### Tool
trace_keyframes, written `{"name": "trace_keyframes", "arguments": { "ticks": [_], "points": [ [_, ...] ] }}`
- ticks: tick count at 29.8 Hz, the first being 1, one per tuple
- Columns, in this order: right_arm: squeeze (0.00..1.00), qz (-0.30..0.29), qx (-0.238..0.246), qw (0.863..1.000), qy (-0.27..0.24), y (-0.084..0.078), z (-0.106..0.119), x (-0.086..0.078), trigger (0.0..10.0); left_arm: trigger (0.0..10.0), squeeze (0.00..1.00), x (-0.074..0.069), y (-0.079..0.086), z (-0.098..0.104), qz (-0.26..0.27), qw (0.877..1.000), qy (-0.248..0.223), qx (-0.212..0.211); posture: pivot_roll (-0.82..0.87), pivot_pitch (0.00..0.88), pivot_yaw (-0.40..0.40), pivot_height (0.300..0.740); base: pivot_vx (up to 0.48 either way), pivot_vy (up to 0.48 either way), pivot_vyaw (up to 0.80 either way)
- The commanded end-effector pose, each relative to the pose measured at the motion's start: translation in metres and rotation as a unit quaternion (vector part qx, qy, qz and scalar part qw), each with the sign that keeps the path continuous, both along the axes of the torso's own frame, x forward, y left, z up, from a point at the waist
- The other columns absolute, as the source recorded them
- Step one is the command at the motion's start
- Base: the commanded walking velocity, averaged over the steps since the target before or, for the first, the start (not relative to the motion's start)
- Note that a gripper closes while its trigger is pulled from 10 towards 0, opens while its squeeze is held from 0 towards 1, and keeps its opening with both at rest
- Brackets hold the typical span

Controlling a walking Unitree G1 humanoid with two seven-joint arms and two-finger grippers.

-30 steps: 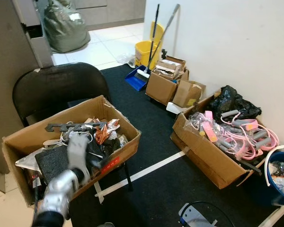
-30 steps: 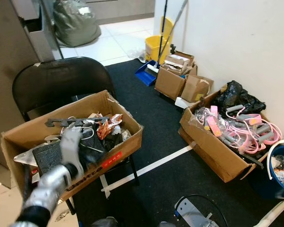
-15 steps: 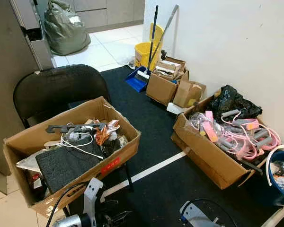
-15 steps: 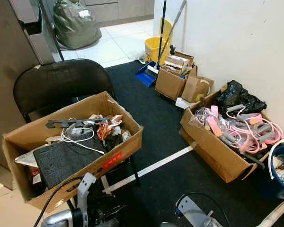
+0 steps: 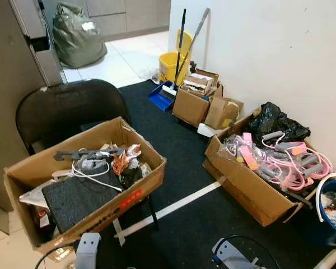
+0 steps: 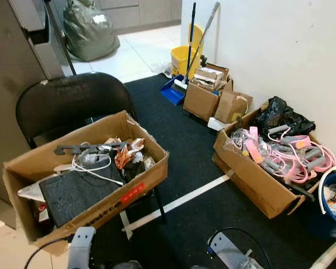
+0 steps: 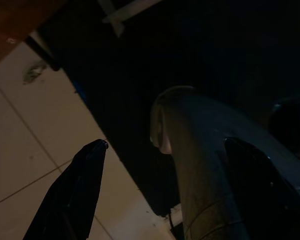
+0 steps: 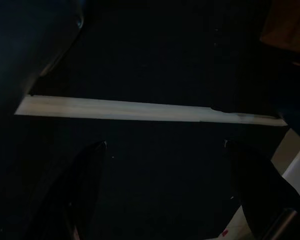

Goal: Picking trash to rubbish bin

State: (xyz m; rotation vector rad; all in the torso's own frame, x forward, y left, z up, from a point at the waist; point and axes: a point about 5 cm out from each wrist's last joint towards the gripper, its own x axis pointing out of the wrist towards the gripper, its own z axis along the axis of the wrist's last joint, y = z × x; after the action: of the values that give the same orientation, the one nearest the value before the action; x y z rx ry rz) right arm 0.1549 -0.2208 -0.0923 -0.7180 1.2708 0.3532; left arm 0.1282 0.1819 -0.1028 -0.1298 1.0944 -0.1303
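1. Since the earlier frame, the left arm point(image 5: 87, 251) has dropped from over the cardboard box point(image 5: 135, 185) to the bottom edge of view.
2. Left gripper point(image 7: 160, 145): jaws open, empty, hanging above black mat and floor tile.
3. Right gripper point(image 8: 162, 145): jaws open, empty, above a white tape line point(image 8: 140, 111).
4. Box of trash sits on the black chair point(image 5: 67, 109).
5. Blue rubbish bin point(image 5: 331, 208) stands at far right, beside a box of pink cables point(image 5: 280, 162).

a white wall point(image 5: 280, 50) meets black carpet point(image 5: 179, 140) and pale floor tiles point(image 5: 120, 56) beyond.
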Motion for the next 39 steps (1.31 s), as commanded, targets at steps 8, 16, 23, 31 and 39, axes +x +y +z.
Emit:
{"name": "trace_keyframes", "arguments": {
  "ticks": [8, 16, 23, 31, 39],
  "points": [
    [0.00, -0.001, -0.011, 1.000, 0.001, -0.010, 0.003, 0.001, 10.0, 10.0, 0.00, -0.067, 0.001, -0.020, -0.002, 0.986, 0.142, 0.084, 0.04, 0.051, -0.013, 0.740, 0.000, 0.000, 0.00],
    [0.00, -0.001, -0.015, 1.000, 0.001, -0.011, 0.003, 0.000, 10.0, 10.0, 0.00, -0.063, 0.018, -0.018, 0.046, 0.981, 0.135, 0.128, 0.03, 0.045, -0.022, 0.740, 0.000, 0.000, 0.00],
    [0.00, 0.002, -0.017, 1.000, 0.003, -0.011, 0.003, 0.001, 10.0, 10.0, 0.00, -0.046, 0.021, -0.014, 0.045, 0.983, 0.107, 0.142, 0.01, 0.033, -0.013, 0.740, 0.000, 0.000, -0.69],
    [0.00, 0.001, -0.023, 1.000, 0.005, -0.019, 0.005, 0.000, 10.0, 10.0, 0.00, -0.046, 0.019, -0.014, 0.033, 0.982, 0.109, 0.150, 0.00, 0.021, -0.012, 0.740, 0.000, 0.000, -0.80],
    [0.00, 0.002, -0.027, 1.000, 0.006, -0.021, 0.005, 0.000, 10.0, 10.0, 0.00, -0.045, 0.024, -0.013, 0.028, 0.979, 0.102, 0.173, 0.00, 0.018, -0.016, 0.740, 0.000, 0.000, -0.80]
  ]
}}
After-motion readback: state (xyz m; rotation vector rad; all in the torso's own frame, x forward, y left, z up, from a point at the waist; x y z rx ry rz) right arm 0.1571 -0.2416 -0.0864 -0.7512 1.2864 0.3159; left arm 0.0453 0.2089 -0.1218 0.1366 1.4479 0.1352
